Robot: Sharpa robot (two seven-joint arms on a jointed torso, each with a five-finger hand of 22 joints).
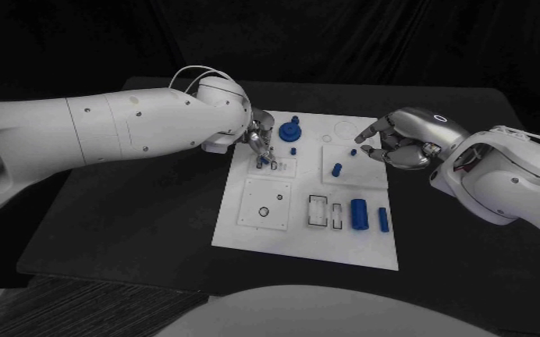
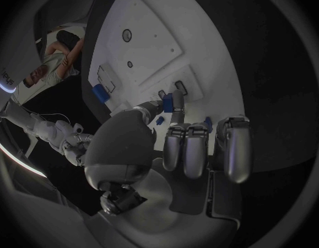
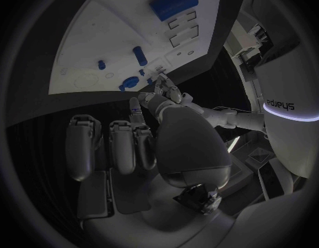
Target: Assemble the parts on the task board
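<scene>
The black table [image 1: 147, 220] carries the white task board [image 1: 282, 235] in its middle, and both white arms reach over it. The left arm [image 1: 124, 130] comes across the far left part of the board, and the right arm [image 1: 495, 177] stays at the right edge of the board. On the board, the biggest blue part is the cylinder [image 1: 359, 214], which lies near the right side of the near half, and a thinner blue bar [image 1: 384, 220] lies just beside it, closer to the board's edge. Two empty rectangular slots [image 1: 326, 212] are to the left of the cylinder. At the far side of the board stands a blue round piece with a knob [image 1: 290, 131], and in the middle there are a short blue peg [image 1: 336, 169] and two small blue pins [image 1: 293, 150]. The left hand [image 1: 260, 136] is lowered over the board near the round piece; in the left wrist view, its thumb and one finger pinch a small blue part [image 2: 168, 101] just above the board, while the other fingers [image 2: 194, 149] are curled side by side. The right hand [image 1: 405, 142] hovers over the far right corner of the board, its fingers bent and a little apart, one finger pointing toward the middle, and it holds nothing.
</scene>
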